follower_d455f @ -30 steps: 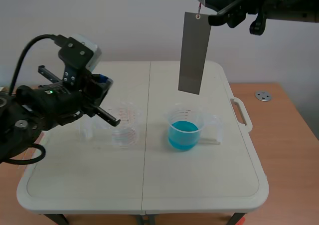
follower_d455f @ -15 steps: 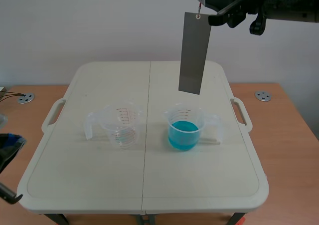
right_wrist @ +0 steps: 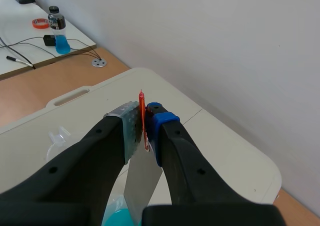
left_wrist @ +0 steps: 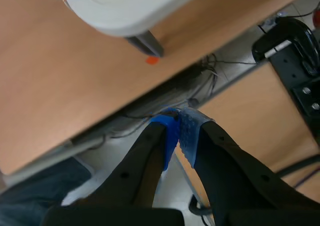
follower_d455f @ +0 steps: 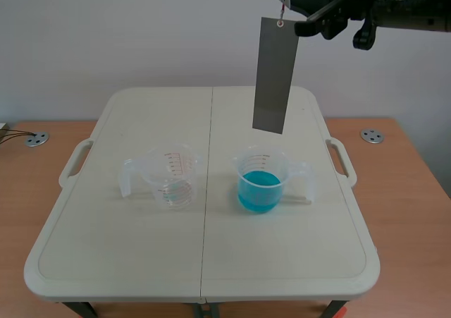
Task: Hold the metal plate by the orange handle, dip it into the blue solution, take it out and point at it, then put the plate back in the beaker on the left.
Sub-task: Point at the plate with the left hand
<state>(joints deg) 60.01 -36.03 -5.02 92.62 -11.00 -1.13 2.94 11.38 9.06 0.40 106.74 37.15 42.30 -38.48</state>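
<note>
Plain pale wall (follower_d455f: 141, 36) behind; white folding surface (follower_d455f: 141, 254) with brown wood around it. Left pincer (left_wrist: 179, 131): pads pressed together on nothing, held off and below a corner of the surface, facing cables and wood. On the surface, the left beaker (follower_d455f: 171, 178) is clear and upright, handle outward. Well apart to its right is the second beaker with the blue solution (follower_d455f: 259, 190). The plate (follower_d455f: 275, 75) hangs a little above that beaker, clear of the liquid and slightly tilted. It hangs from the orange handle (right_wrist: 142, 105), on which the right pincer (right_wrist: 145, 128) is clamped at the top of the scene. Whether the plate is wet I cannot tell.

Risks, as judged: the handle is thin and the plate hangs free, so a quick descent or sideways move could set it swinging. The lower edge could then strike a beaker rim and tip it, spilling solution. The handle could also slide between the pads. The scene view alone does not fix depth, so the plate may sit behind the beaker mouth, not over it.

Views: the scene view gives the whole plate, both beakers and their spacing, but not the left pincer. The right wrist view shows the grip on the handle, a mere red speck in the scene view. The left wrist view alone shows the left pincer, and none of the task's things.
</note>
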